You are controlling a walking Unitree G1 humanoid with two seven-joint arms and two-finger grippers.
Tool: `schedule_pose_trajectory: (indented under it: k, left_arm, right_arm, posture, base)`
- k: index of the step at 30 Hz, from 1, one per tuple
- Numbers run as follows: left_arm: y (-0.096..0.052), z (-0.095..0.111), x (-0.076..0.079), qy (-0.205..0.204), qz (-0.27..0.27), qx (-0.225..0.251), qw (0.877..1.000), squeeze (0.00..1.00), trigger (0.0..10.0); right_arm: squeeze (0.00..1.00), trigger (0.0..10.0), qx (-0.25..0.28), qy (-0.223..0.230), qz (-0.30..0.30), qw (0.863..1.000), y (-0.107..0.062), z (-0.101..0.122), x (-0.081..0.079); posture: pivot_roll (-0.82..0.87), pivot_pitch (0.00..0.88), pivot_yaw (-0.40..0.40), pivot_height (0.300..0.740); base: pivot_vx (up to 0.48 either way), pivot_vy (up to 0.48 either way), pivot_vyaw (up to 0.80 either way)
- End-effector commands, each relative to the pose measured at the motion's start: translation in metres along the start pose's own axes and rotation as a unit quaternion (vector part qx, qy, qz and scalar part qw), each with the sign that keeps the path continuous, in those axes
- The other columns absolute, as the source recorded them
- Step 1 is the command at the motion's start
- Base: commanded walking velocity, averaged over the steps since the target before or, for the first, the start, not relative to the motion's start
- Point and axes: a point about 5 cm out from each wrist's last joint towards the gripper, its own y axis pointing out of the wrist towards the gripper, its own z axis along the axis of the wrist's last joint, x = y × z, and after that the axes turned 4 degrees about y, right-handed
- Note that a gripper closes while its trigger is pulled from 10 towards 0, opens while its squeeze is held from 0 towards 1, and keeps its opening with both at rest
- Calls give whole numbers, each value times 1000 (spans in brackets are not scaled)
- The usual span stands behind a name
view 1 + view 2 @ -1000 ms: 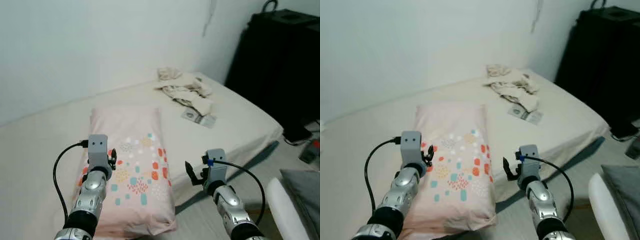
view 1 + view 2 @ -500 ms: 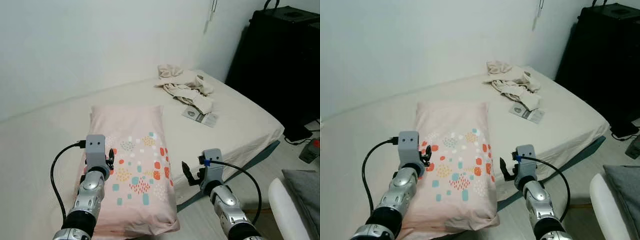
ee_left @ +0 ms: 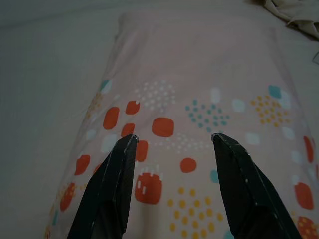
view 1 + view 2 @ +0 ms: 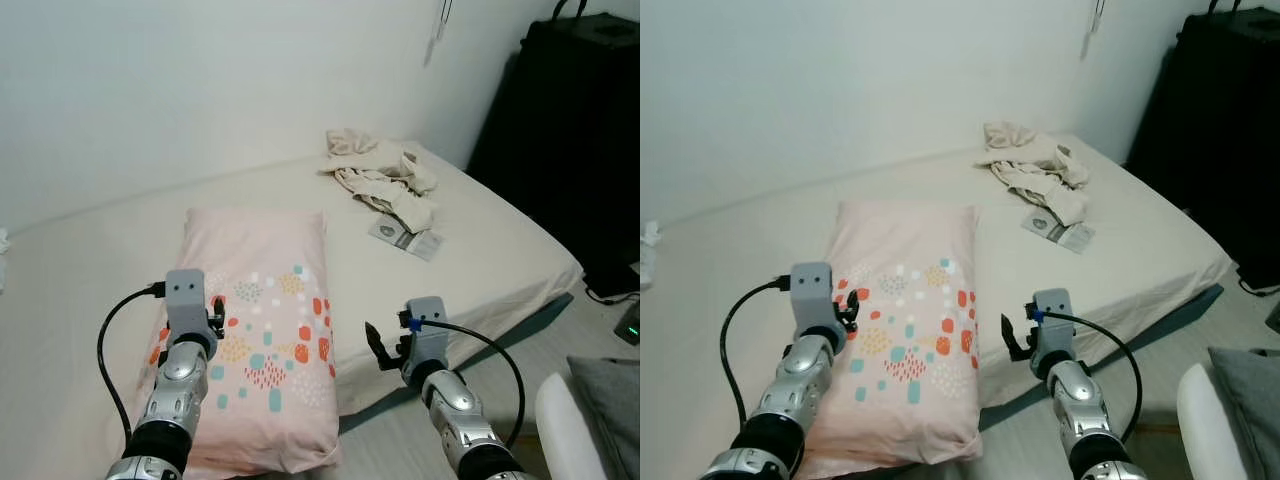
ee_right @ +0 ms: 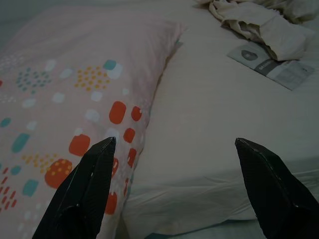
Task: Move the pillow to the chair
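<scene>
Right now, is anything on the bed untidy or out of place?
Yes. A crumpled heap of pale clothes lies at the far corner of the bed, with a leaflet loose beside it. The pillow lies flat, its near end at the bed's edge. Nothing looks spilled or damaged.

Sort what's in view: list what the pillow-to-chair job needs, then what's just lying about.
Needed for the job:
- pillow, flat on the bed
- chair, at the robot's right
- left gripper, open above the pillow
- right gripper, open beside the pillow's edge

Just lying about:
- crumpled clothes
- leaflet
- black suitcase
</scene>
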Motion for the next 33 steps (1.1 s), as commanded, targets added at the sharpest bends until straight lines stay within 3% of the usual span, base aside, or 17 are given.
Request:
schedule_pose_trajectory:
  k: [1,12,24,33]
  left_arm:
    - [0,-2,-5,-1,9,-5,1000,0,10000]
    - [0,-2,-6,4,10,-11,1000,0,10000]
    - [0,-2,-6,17,11,-11,1000,0,10000]
    - [1,-3,-9,3,23,-19,1000,0,10000]
  right_arm:
    - [0,10000,0,1,5,1000,0,-2,-3]
    - [0,10000,-1,2,5,1000,-1,-2,-3]
    - [0,10000,-2,4,5,1000,-1,-3,-5]
    - [0,10000,-4,4,5,1000,0,-3,-5]
  posture:
    - [-62,58,-7,740]
    - [-61,59,-5,740]
    - [-58,62,-3,740]
    - [-59,60,-3,740]
  base:
    - [0,0,0]
    - [0,0,0]
    - [0,-414,0]
    - [0,0,0]
